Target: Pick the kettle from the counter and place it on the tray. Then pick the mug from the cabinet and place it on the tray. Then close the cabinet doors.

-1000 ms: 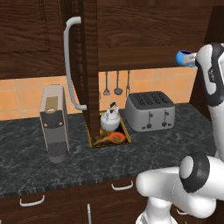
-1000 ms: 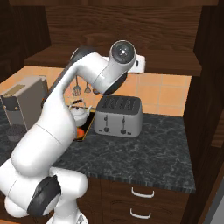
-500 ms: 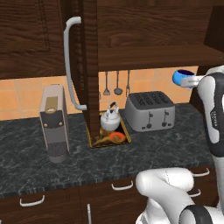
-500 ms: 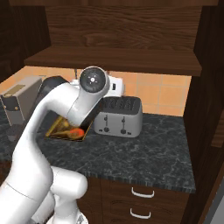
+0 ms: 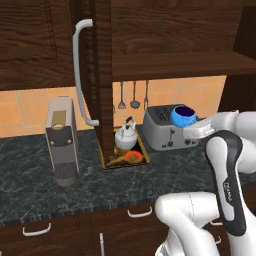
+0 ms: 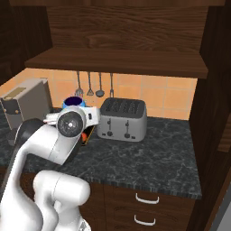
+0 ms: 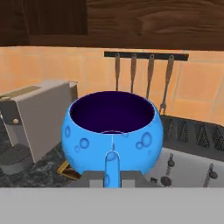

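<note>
Gripper [image 7: 112, 175] is sitting at bottom centre of the hand view, clamped on the handle of the mug [image 7: 112, 131]; fingers [image 7: 92, 176] are pressing in from both sides of that little handle. Mug is riding upright, dark inside facing up, off the bench. In the left base view the mug [image 5: 183, 116] is hanging right of centre, in front of the toaster's [image 5: 166, 127] right end, with the gripper [image 5: 197, 131] just to its right. In the right base view the mug [image 6: 74, 103] is peeking over the arm's round joint at centre left.

Next back, the bench [image 5: 165, 172] is running across mid-frame in the left base view. The tray [image 5: 125, 158] is lying on it at centre, partly behind the open cabinet door [image 5: 102, 75], and the kettle [image 5: 125, 135] is standing on the tray's far half, upright. Something orange is lying on the tray's near half. The coffee machine [image 5: 62, 140] is standing on the bench at left, well apart from the tray.

Toaster is sitting just right of the tray, near the wall. Utensils [image 5: 134, 95] are hanging on the tiled wall behind. The cabinet [image 5: 175, 62] shelf is spanning the upper right above all that, doors standing open.
</note>
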